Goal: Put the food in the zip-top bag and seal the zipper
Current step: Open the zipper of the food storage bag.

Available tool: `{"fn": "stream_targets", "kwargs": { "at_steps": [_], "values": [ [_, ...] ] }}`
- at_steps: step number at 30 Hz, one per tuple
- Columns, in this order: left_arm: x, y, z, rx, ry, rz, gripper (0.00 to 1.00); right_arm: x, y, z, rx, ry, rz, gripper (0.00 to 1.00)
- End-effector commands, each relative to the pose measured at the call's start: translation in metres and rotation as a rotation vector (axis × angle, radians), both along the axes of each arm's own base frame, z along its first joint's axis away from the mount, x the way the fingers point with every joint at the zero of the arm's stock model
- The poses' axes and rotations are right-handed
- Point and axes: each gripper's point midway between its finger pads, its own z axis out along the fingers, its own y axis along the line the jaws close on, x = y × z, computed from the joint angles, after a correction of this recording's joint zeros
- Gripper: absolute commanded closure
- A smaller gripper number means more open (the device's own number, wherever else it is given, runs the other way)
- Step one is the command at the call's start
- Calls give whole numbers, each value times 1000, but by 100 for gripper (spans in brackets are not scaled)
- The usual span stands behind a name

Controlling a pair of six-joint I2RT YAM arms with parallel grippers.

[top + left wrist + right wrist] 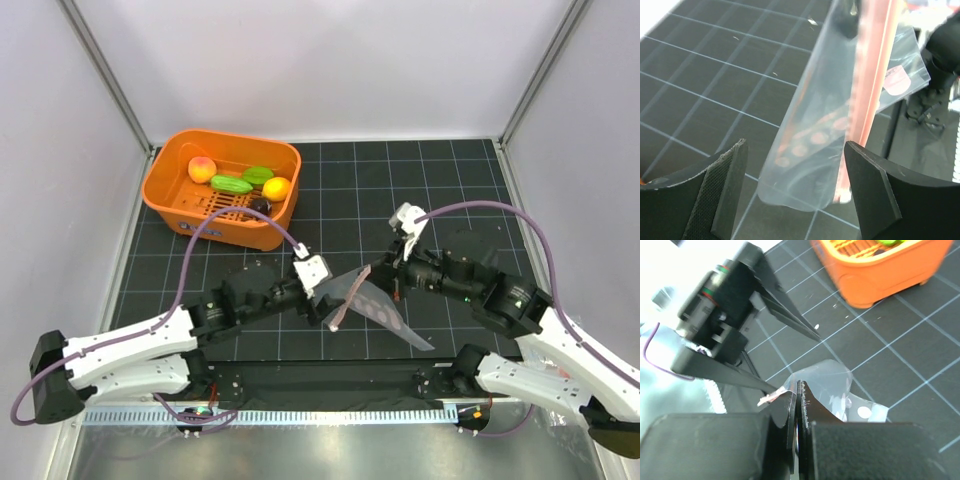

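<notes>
Clear, crinkly plastic: one zip-top bag [385, 312], held up between the two arms near the front of the worktop [420, 180]. You cannot tell whether its lower corner touches the surface.

Holdings:
- Right pincer [797, 390]: jaws pressed together on an edge of the bag, carrying it.
- Left pincer [796, 150]: jaws spread wide, one on each side of the hanging bag, gripping nothing.
- Zipper [874, 90]: one pink-red strip. In the left wrist view it runs down just beside the right-hand finger.

Step in hand, as judged: taking a second hold so the mouth can be pulled open.
- Bring the left pincer in close to the strip and try to close on one lip only. Pinching both layers would hold the mouth shut.
- Hold the right grip firm while you close, since the film is slippery and will swing if nudged.
- Check the wrist view for a clean bite before you draw the arms apart.

Count:
- Bags, one. Zippers, one.
- Basket [165, 190], one, orange plastic, well apart from the bag at the far left.
- Food, five pieces, all in the basket and none bagged:
  - one peach-orange ball [202, 168]
  - one yellow-orange fruit [276, 188]
  - two green pieces [231, 185]
  - one small dark purple piece [260, 205]
- Pincers, two.
</notes>
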Motion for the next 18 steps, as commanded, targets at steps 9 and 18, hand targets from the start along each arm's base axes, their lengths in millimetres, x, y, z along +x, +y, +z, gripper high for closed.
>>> {"fn": "stream_targets", "kwargs": {
  "at_steps": [9,18],
  "values": [
    [0,-38,-8,58,89,-76,88,-15,19,12,36,-34,154,98],
    [11,-24,0,-24,142,30,100,11,18,-6,-12,-24,33,63]
  ]
}}
